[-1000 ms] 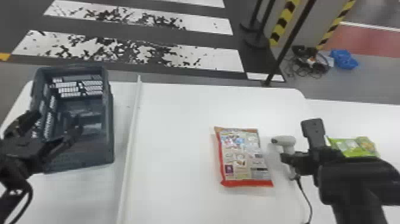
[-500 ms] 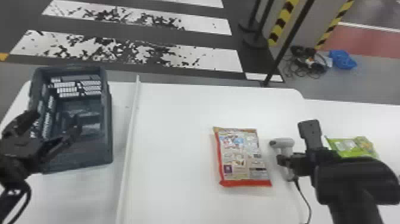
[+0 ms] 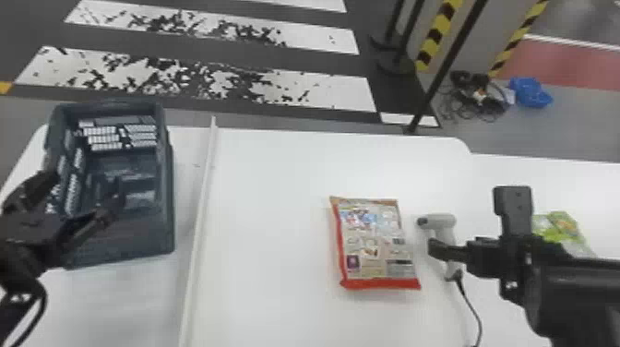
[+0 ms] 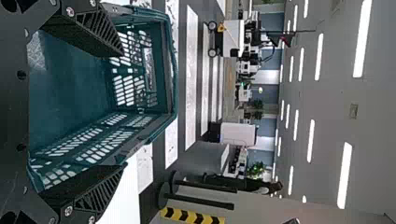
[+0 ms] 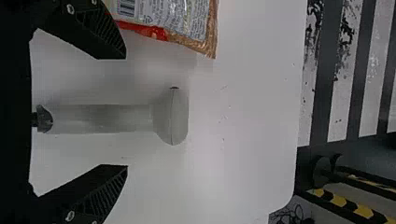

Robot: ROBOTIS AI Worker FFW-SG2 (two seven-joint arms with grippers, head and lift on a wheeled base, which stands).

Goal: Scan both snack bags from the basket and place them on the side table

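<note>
Red-edged snack bag [image 3: 373, 244] lies near the scanner [image 3: 445, 222], which the right gripper [image 3: 471, 219] straddles, released. Green snack bag [image 3: 565, 228] is on the side table [image 3: 553, 180]; the left gripper [image 3: 86, 184] gapes empty at the basket [image 3: 124, 237].

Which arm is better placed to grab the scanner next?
Right, I'd say. In its wrist view, the right gripper is open, its fingers framing the scanner from both sides. The left gripper is over at the basket, beyond the white strip, so likely a longer reach.
</note>
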